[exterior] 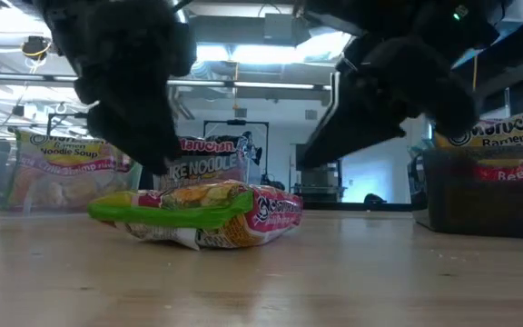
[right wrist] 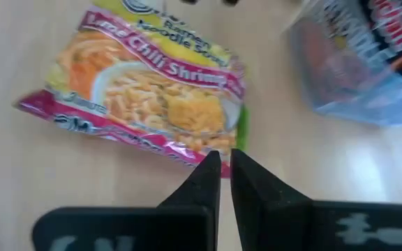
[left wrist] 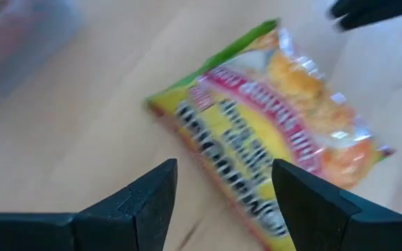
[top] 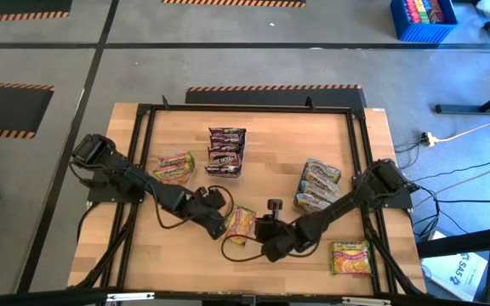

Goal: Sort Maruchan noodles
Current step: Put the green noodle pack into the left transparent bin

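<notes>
A yellow-green Lime Chili Shrimp packet (top: 240, 224) lies flat on the table (top: 262, 170) near its front middle, the left gripper (left wrist: 222, 188) partly open just over it, the right gripper (right wrist: 225, 166) pinched together beside its edge, holding nothing.

The light wooden table (top: 253, 255) carries a Lime Chili Shrimp packet (top: 240, 223) lying flat between the left gripper (top: 217, 223) and the right gripper (top: 266, 240), just ahead of both. A clear bin of dark maroon packets (top: 225, 150) stands beyond the left gripper, yellow-green packets to its left. Stacked packets (top: 317, 184) sit beside the right arm, and one yellow packet (top: 350, 257) lies to the right of the right gripper.
</notes>
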`<action>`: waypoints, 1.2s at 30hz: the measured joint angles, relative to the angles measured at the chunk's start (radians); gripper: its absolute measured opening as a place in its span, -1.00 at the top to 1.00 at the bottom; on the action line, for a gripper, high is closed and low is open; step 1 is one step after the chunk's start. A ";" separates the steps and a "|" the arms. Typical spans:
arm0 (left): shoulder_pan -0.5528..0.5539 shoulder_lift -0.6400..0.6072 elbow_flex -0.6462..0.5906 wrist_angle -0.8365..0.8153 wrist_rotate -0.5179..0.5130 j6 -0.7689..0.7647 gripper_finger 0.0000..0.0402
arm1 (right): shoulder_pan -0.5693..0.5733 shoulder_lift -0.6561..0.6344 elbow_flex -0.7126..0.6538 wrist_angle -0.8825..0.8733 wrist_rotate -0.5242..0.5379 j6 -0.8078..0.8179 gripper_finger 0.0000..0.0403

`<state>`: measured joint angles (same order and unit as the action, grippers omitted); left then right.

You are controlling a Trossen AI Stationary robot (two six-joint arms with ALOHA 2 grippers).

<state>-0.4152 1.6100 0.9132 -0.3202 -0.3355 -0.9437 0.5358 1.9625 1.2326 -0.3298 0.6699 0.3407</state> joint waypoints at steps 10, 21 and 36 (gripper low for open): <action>-0.011 0.000 -0.062 0.212 0.029 0.060 -0.14 | -0.008 0.002 -0.183 0.286 0.054 -0.057 0.91; -0.010 -0.064 -0.223 0.497 0.090 0.126 -0.14 | -0.006 0.002 -0.188 0.306 -0.004 -0.057 0.91; 0.012 -0.077 -0.206 0.495 0.084 0.137 -0.18 | -0.014 0.002 -0.188 0.333 -0.008 -0.058 0.91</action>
<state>-0.4033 1.5330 0.7071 0.1753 -0.2512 -0.8064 0.5220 1.9648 1.0447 0.0029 0.6617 0.2825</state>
